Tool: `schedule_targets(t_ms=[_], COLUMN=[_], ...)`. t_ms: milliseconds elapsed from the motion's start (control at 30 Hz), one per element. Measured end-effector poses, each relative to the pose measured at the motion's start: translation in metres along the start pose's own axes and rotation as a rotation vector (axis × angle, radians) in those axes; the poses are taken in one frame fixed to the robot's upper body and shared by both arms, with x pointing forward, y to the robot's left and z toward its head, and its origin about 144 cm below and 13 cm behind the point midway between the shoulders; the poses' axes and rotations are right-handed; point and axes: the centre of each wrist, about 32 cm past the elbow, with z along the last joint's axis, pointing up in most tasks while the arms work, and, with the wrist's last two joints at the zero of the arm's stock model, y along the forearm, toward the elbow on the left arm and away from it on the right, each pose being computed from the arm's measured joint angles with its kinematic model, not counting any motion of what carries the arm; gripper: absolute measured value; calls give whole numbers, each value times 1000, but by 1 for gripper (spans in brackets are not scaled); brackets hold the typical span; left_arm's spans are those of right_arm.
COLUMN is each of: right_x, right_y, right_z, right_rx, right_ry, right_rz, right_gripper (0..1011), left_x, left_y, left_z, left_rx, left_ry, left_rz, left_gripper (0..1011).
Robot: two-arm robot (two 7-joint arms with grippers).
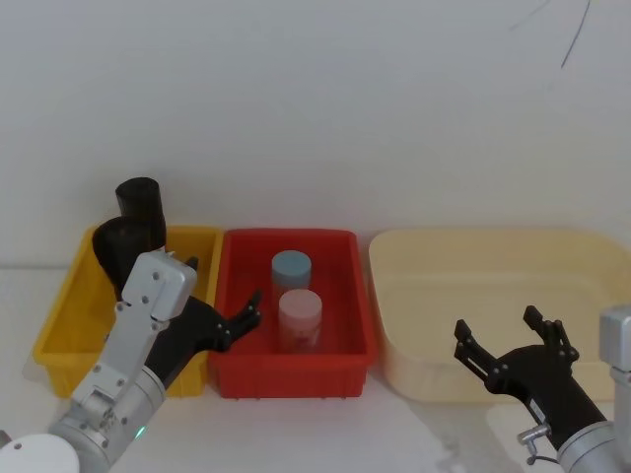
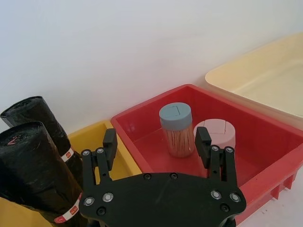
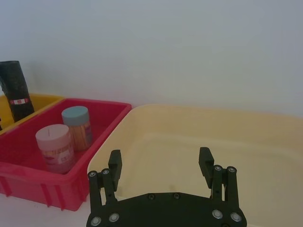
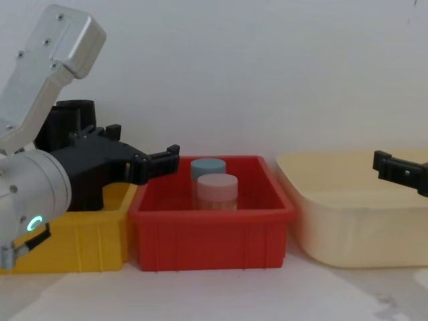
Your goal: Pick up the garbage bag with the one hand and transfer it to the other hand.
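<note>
lower left we see our left gripper (image 1: pixel 225 284) spread wide near the garbage bag (image 1: pixel 123 241) in the yellow bin (image 1: pixel 59 325); lower right, right gripper (image 1: pixel 497 323) spread too, over the cream tub (image 1: pixel 473 241).

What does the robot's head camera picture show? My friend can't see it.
The left end effector, open, hovers where a yellow bin meets a red bin, near two black garbage bag rolls standing at the yellow bin's back. The red bin holds a blue-lidded jar and a pink-lidded jar. The right end effector, open, hovers over a cream tub's front.
</note>
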Motion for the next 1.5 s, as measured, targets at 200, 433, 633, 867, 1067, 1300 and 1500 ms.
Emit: schedule_targets(t_ms=[200, 433, 633, 867, 1067, 1300, 1500], right_x=[0, 0, 0, 0, 0, 0, 0], right_y=[0, 0, 0, 0, 0, 0, 0], right_z=[0, 0, 0, 0, 0, 0, 0], right_rx=[0, 0, 0, 0, 0, 0, 0], right_ry=[0, 0, 0, 0, 0, 0, 0], right_rz=[0, 0, 0, 0, 0, 0, 0], right_gripper=[1004, 1004, 1004, 1004, 1004, 1004, 1004], left_x=[0, 0, 0, 0, 0, 0, 0], left_y=[0, 0, 0, 0, 0, 0, 0], left_z=[0, 0, 0, 0, 0, 0, 0], left_rx=[0, 0, 0, 0, 0, 0, 0], left_ry=[0, 0, 0, 0, 0, 0, 0], left_rz=[0, 0, 0, 0, 0, 0, 0], left_gripper=[1001, 1001, 1001, 1002, 1002, 1001, 1001])
